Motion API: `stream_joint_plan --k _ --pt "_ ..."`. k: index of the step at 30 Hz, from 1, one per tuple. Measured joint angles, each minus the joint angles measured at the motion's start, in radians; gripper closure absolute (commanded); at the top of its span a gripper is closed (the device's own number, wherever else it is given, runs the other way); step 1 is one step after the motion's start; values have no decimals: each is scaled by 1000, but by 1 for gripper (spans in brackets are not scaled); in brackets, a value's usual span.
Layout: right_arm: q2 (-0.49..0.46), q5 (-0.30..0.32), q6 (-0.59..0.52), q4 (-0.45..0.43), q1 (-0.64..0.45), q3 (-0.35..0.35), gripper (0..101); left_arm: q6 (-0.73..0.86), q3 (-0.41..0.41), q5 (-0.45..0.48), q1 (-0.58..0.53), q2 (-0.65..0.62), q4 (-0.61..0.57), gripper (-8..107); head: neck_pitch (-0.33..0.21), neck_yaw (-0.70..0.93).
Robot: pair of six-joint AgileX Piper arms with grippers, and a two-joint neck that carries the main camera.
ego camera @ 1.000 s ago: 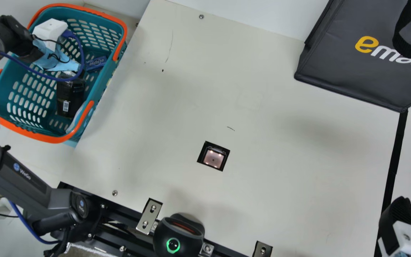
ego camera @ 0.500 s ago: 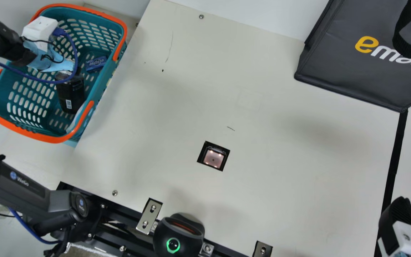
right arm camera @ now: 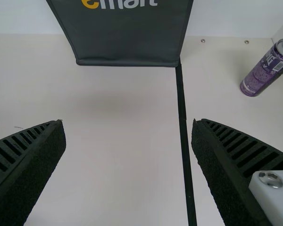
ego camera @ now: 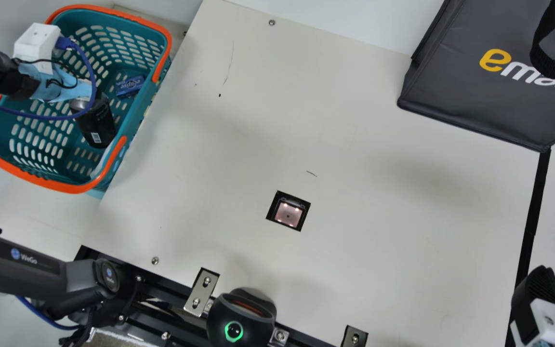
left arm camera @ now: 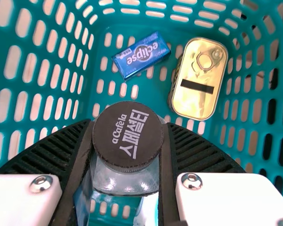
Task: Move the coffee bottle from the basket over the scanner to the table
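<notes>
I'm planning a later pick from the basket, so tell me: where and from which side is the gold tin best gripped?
Probably by the two long sides, from above: the gold tin is a rounded oblong, narrowest across those sides, and its lid faces the open top of the basket. Mind the blue pack near one long side.

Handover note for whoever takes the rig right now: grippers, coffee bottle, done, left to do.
Left gripper: closed on the coffee bottle, just under its cap.
Right gripper: open, nothing between its fingers, over the table.
Bottle: within the basket; can't tell whether its base is clear of the floor. Blue pack and gold tin lie in there too.
Done: bottle gripped.
Left: bring it out over the rim, pass it over the scanner, set it on the table, release.
</notes>
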Motion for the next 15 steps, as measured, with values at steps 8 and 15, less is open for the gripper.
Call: stream_joint_plan --k 8,15 --pt "0 0 0 0 0 0 6 -40 0 15 8 -93 -31 107 0 0" --pt "0 1 0 0 0 0 6 -95 -28 43 8 -168 -34 107 0 0"
